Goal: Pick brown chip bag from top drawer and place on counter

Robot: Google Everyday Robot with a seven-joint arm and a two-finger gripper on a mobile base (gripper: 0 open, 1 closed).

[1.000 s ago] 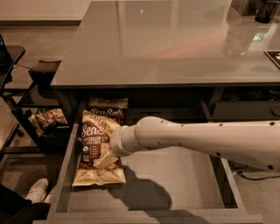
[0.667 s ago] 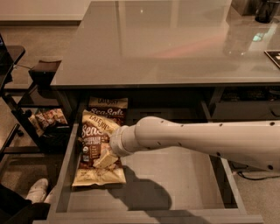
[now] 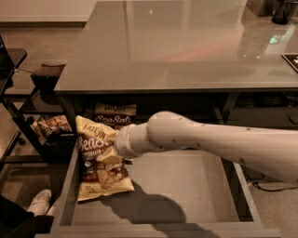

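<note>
Gripper (image 3: 110,157) sits on brown chip bag (image 3: 100,179) in top drawer (image 3: 186,186); clamped. Bag reads "LATE JULY", "Sea Salt".

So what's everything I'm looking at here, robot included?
counter: one, glossy grey, across the top of the view.
top drawer: one, dark grey with a paler floor, pulled open below the counter.
brown chip bag: one, cream and dark brown, at the drawer's left side.
second chip bag: one, same colours, at the drawer's back, partly hidden.
dark object: one, on the counter's far right corner, too dim to name.
side rack: one, black, left of the drawer.
snack packs: a few, brownish, on the rack.
shoe: one, white, on the floor at bottom left.
arm: one, white, reaching in from the right over the drawer.
gripper: one, pale, at the arm's tip, against the brown chip bag.
</note>
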